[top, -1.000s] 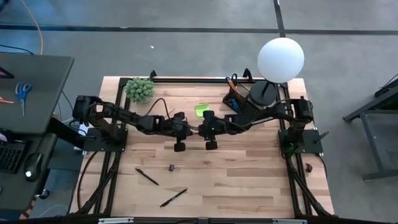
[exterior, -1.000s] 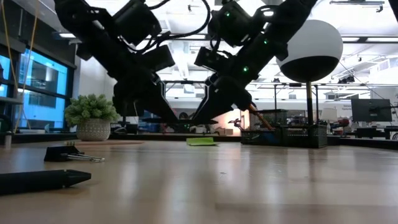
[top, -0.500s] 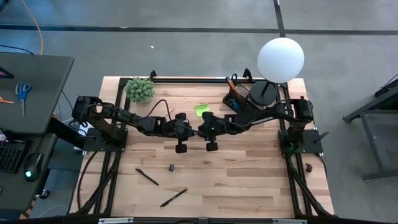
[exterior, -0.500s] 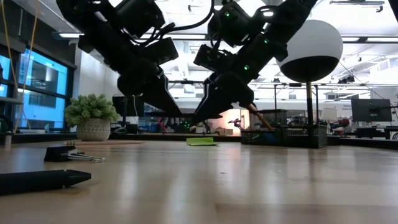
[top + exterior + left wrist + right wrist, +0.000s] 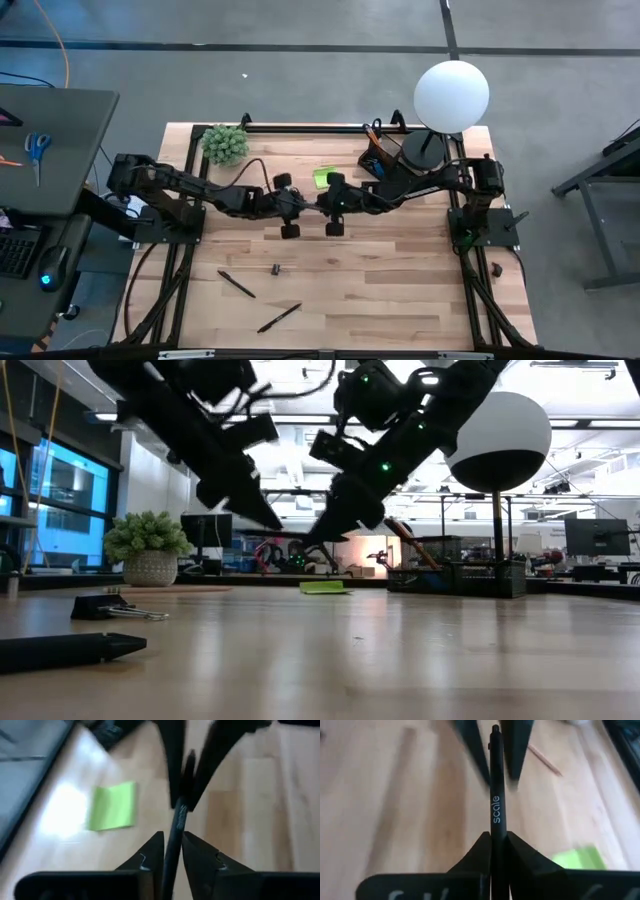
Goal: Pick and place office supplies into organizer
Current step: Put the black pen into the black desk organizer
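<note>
Over the middle of the table my two grippers meet tip to tip around a black pen (image 5: 495, 790) that is clear of the wood. My right gripper (image 5: 496, 837) is shut on it. My left gripper (image 5: 172, 845) is open, one finger on each side of the pen's other end (image 5: 179, 815), with a narrow gap on both sides. The black organizer (image 5: 378, 158) stands at the far right beside the lamp's base. A lime-green sticky-note pad (image 5: 323, 176) lies flat just beyond the grippers. Two more black pens (image 5: 237, 284) (image 5: 279, 318) and a dark clip (image 5: 275, 269) lie near the front. My right gripper pinches the pen's barrel (image 5: 495, 827) between its two fingers, just behind the white lettering. The fingers come slanting down from the table's right, and the pen runs on forward in line with them. It hangs clear of the table, its free end between my left gripper's fingers.
A potted plant (image 5: 225, 144) stands at the far left corner and a white globe lamp (image 5: 450, 95) at the far right. A wooden pencil (image 5: 545, 760) lies on the wood beyond the grippers. Bare wood stretches across the near half around the loose pens.
My left gripper has risen and tipped closer to level while staying at the pen's end. My right gripper has kept its place, and its fingers have drawn in on the pen.
</note>
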